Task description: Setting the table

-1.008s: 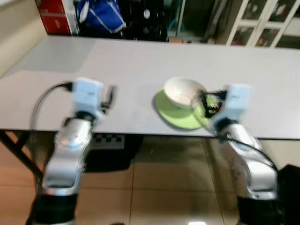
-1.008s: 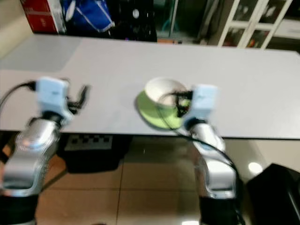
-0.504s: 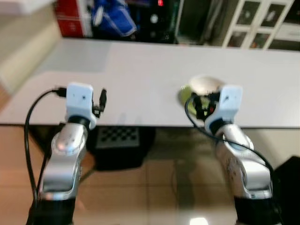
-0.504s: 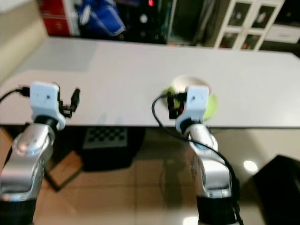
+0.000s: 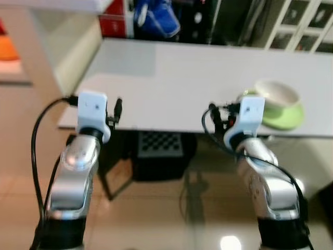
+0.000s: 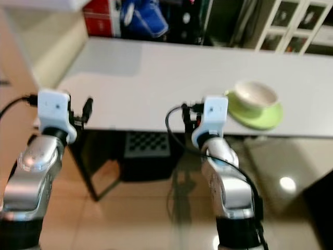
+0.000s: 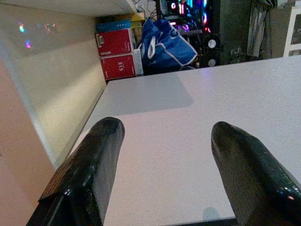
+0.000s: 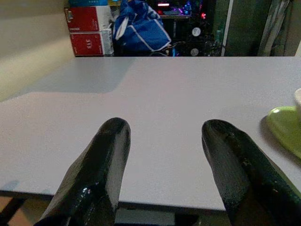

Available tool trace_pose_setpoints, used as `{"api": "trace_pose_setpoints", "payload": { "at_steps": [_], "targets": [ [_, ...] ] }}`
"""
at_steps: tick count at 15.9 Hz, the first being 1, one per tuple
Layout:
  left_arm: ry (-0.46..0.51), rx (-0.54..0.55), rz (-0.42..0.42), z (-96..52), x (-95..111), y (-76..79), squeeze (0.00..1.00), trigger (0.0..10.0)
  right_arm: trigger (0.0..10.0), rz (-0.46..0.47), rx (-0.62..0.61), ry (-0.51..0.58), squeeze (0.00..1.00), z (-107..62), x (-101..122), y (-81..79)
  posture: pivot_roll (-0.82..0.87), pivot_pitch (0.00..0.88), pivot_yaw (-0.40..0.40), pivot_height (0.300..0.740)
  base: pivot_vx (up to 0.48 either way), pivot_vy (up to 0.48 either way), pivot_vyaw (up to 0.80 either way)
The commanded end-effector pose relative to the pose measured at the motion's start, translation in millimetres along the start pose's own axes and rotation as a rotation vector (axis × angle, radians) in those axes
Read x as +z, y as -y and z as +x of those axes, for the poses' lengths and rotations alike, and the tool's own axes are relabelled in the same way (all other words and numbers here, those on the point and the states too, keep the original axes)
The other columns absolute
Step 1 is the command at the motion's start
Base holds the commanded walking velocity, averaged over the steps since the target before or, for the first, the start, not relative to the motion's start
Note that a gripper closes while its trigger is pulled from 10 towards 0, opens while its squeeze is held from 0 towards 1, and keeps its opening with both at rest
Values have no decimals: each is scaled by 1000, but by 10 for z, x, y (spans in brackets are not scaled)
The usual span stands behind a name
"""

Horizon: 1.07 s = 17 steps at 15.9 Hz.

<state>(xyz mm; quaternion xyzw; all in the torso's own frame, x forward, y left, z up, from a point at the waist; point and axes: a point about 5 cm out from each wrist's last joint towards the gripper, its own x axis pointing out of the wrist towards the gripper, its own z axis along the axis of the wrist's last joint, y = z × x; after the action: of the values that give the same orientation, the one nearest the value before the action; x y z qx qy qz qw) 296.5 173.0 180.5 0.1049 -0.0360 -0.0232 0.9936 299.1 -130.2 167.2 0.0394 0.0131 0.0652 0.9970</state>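
Tabletop [image 5: 197, 73]: matt, smooth pale grey surface with faint, diffuse reflections. Bowl [image 5: 276, 94]: white, glazed look, smooth. Plate [image 5: 287, 117]: light green, smooth with a soft sheen. Left gripper [image 7: 162, 174] and right gripper [image 8: 162, 165]: fingers of black, glossy plastic-like material with bright highlights. Arms [image 5: 75, 177]: polished silver metal finish; wrist housings white, matt plastic. Floor [image 5: 156, 219]: glossy tan tiles reflecting a lamp. Bag [image 7: 164, 44]: blue cloth.
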Motion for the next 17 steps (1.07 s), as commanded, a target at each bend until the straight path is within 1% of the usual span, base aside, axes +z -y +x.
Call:
{"api": "trace_pose_setpoints", "payload": {
  "at_steps": [1,3,5,6,7,8,9,11,12,14,17],
  "targets": [
    [2,-22,-3,4,-9,78,0,10000,10000,-17,-33,-4,0,-16,-2,102,43,0,-49,740,0,442,0],
    [-2,-15,-13,-6,-16,82,0,10000,10000,-35,-27,-9,0,-15,-6,120,35,0,-43,740,0,442,0],
    [-11,-30,-2,-36,-58,108,0,10000,10000,-35,-37,-16,0,-31,-30,146,33,0,-48,740,0,437,0],
    [-8,-28,-6,-54,-50,101,0,10000,10000,-34,-37,-16,0,-44,-26,134,20,0,-50,740,0,424,0],
    [-4,-21,-16,-49,-44,95,0,10000,10000,-35,-26,-13,0,-43,-3,122,11,0,-50,740,0,420,0],
    [-8,-18,-20,-41,-68,128,0,10000,10000,-47,-24,-20,0,-36,2,156,16,0,-72,740,0,416,0],
    [-5,-19,-16,-38,-61,133,0,10000,10000,-46,-19,-25,0,-17,7,161,17,0,-72,740,0,416,0],
    [-10,-15,-17,-49,-71,126,0,10000,10000,-56,-5,-22,0,3,10,150,27,0,-74,740,0,420,0],
    [-8,-12,1,-64,-65,97,0,10000,10000,-46,-12,-26,0,17,-9,140,43,0,-83,740,0,420,0],
    [-3,1,4,-75,-46,55,0,10000,10000,-41,-9,-28,0,21,-11,121,42,0,-82,740,0,420,0],
    [5,14,10,-49,-30,40,0,10000,10000,-39,-13,-32,0,33,1,148,39,0,-93,740,0,420,0]
  ]
}}
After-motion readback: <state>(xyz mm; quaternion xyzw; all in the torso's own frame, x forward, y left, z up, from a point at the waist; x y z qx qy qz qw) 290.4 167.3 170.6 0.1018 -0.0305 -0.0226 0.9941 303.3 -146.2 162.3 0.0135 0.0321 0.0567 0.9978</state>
